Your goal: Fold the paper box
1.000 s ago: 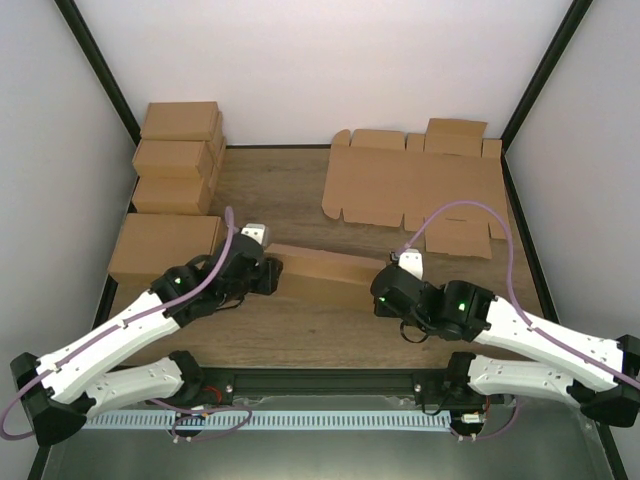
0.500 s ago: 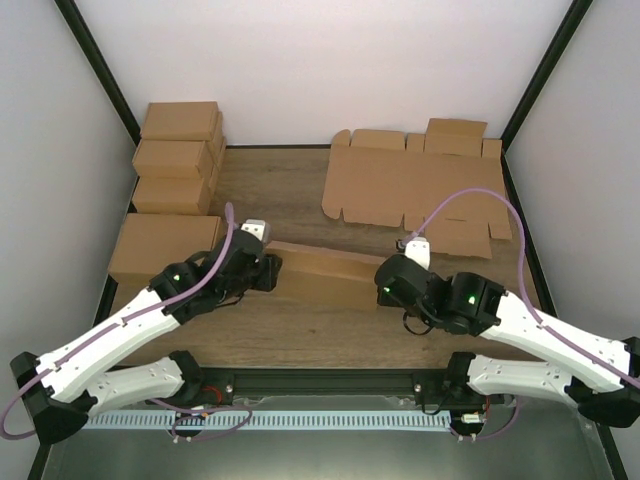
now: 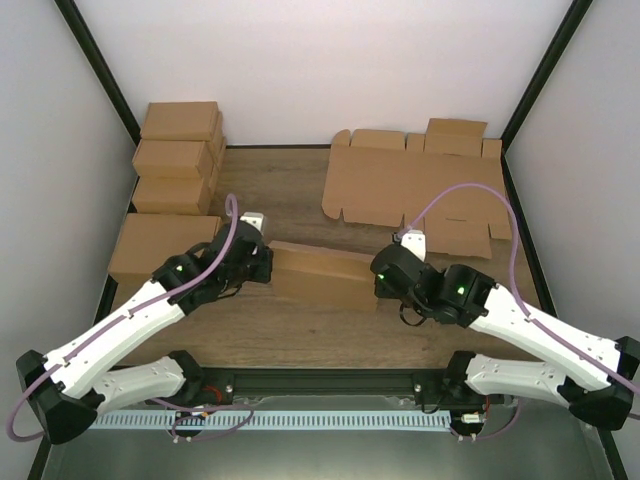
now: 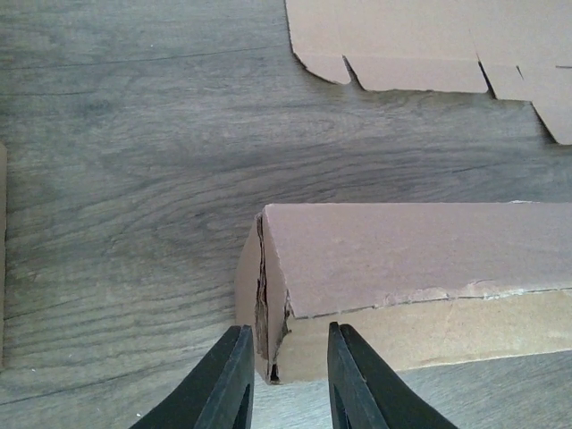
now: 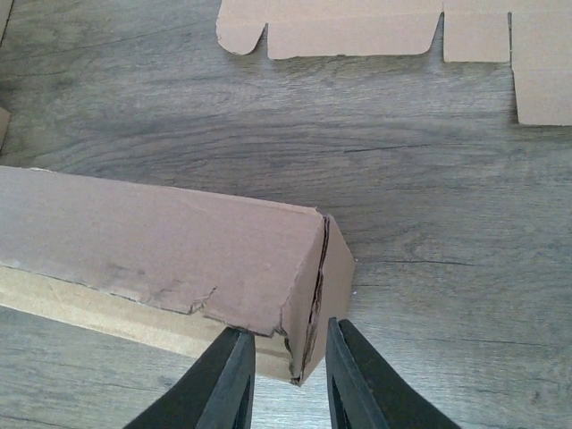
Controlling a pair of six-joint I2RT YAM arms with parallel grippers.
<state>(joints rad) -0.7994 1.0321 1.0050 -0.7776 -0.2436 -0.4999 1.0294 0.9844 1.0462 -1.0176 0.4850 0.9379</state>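
Observation:
The paper box [image 3: 320, 276] lies closed and slightly slanted mid-table, a long brown cardboard mailer. My left gripper [image 3: 263, 268] is at its left end. In the left wrist view its fingers [image 4: 284, 332] stand a narrow gap apart, straddling the box's near left corner [image 4: 268, 304], where the end flap edges look torn. My right gripper [image 3: 382, 272] is at the right end. In the right wrist view its fingers [image 5: 288, 326] straddle the near right corner [image 5: 308, 313] the same way, a narrow gap apart. I cannot tell whether the fingers touch the cardboard.
Flat notched cardboard sheets [image 3: 415, 185] lie at the back right, and show in the wrist views [image 4: 402, 36] [image 5: 357, 27]. Several brown cartons [image 3: 175, 160] are stacked along the back left. A black frame post stands at each back corner.
My right gripper has moved up against the box's right end. My left gripper has shifted slightly up at the left end. The box has barely moved.

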